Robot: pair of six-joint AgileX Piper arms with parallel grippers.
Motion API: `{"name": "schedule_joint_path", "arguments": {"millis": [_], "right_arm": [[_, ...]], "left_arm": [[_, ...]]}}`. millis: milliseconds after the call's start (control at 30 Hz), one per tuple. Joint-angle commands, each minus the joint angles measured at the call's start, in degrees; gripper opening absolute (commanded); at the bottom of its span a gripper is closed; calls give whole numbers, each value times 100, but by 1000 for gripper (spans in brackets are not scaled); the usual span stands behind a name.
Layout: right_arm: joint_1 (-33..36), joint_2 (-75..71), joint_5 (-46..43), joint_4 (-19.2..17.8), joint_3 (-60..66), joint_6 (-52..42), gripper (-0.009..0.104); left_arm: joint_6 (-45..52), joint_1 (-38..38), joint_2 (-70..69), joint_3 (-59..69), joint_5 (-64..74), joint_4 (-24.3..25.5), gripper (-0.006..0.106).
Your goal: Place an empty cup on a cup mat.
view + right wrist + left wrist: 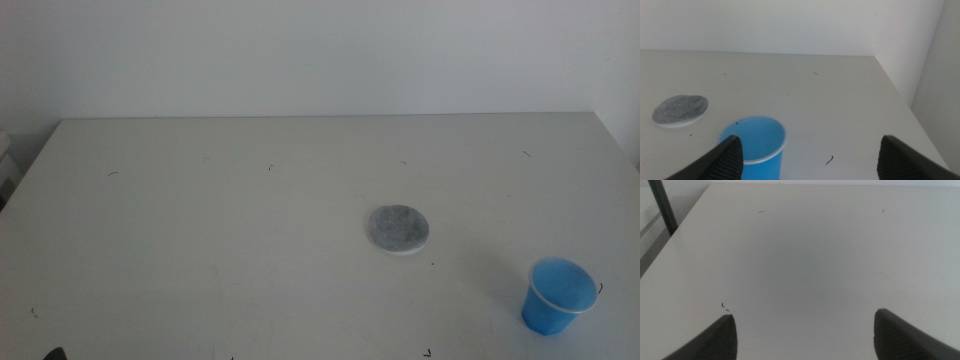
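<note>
The blue cup (556, 295) stands upright on the white table near the front right corner, and it looks empty from above. The grey round cup mat (399, 229) lies flat right of the table's middle, apart from the cup and with nothing on it. In the right wrist view the cup (757, 145) sits just ahead of my right gripper (812, 157), close to one jaw, with the mat (680, 110) farther off. The right jaws are spread wide and hold nothing. My left gripper (805, 335) is open over bare table at the front left.
The table's right edge (900, 95) runs close beside the cup, with a wall behind it. A dark pole (662, 205) stands off the table's left edge. Small dark specks (270, 167) dot the tabletop.
</note>
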Motion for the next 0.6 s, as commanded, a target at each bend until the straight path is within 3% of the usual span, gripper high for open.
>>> {"name": "schedule_joint_path", "arguments": {"millis": [0, 567], "right_arm": [[-26, -149, -403, 17, -70, -58, 92], [-26, 1686, 687, -80, -2170, -38, 92]], "left_arm": [[-62, 6, -18, -34, -384, 2, 105], [-62, 6, -18, -34, -384, 2, 105]]}}
